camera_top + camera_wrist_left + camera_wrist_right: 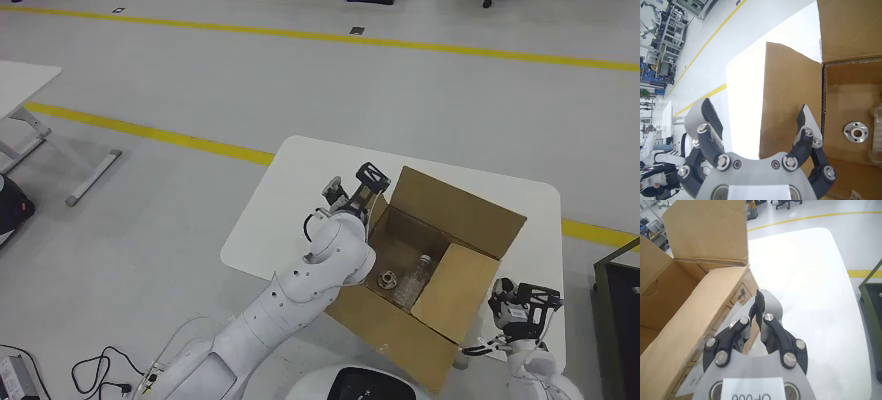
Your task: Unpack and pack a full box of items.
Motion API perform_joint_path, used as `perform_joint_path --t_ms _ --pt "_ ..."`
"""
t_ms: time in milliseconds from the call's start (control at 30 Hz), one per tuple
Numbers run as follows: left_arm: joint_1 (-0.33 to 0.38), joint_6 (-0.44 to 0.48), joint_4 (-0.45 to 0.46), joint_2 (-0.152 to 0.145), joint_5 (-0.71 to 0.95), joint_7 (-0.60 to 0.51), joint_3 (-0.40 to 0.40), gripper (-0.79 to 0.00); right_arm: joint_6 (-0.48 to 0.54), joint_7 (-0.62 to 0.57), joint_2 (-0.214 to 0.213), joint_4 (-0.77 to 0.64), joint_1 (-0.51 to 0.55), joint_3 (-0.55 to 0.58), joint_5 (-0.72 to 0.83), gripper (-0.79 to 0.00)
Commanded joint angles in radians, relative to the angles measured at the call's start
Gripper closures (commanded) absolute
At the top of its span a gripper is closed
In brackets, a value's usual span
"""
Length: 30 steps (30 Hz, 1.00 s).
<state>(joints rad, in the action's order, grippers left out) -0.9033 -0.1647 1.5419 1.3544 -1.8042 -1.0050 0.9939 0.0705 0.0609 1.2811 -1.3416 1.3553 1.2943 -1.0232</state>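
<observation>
An open cardboard box stands on the white table, its right flap folded inward. On its floor lie a round metal flange and a clear plastic bottle. My left gripper hovers open over the box's left side flap, holding nothing. To the right of the box, near the table's front corner, my right gripper is shut and holds nothing. It hangs beside the box's outer wall.
A dark green cart stands just off the table's right edge. Bare tabletop stretches to the right of the box and to its left. Another white table stands far left across the floor.
</observation>
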Motion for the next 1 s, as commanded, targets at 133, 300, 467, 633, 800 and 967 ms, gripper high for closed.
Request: perform_joint_path --t_ms 133,300,467,633,800,967 --pt "-0.043 0.044 0.103 0.002 0.01 0.004 0.02 -0.785 0.029 -0.008 0.014 0.067 -0.085 -0.06 -0.026 0.0" --pt "-0.063 0.058 0.135 0.005 0.011 0.013 0.041 -0.785 0.043 -0.012 0.024 0.116 -0.145 -0.09 -0.027 0.0" --pt "-0.085 0.097 0.157 0.01 0.108 0.021 0.067 -0.785 0.071 -0.022 0.034 0.164 -0.203 -0.114 -0.015 0.0" --pt "-0.098 0.137 0.158 0.016 0.198 0.007 0.077 -0.785 0.1 -0.023 0.044 0.225 -0.252 -0.138 -0.005 0.0" --pt "-0.109 0.19 0.159 0.023 0.323 -0.002 0.079 -0.785 0.097 0.003 0.05 0.254 -0.271 -0.149 -0.013 0.0" --pt "-0.099 0.291 0.121 0.027 0.493 -0.001 0.093 -0.785 0.055 0.055 0.038 0.227 -0.206 -0.114 -0.061 0.0"
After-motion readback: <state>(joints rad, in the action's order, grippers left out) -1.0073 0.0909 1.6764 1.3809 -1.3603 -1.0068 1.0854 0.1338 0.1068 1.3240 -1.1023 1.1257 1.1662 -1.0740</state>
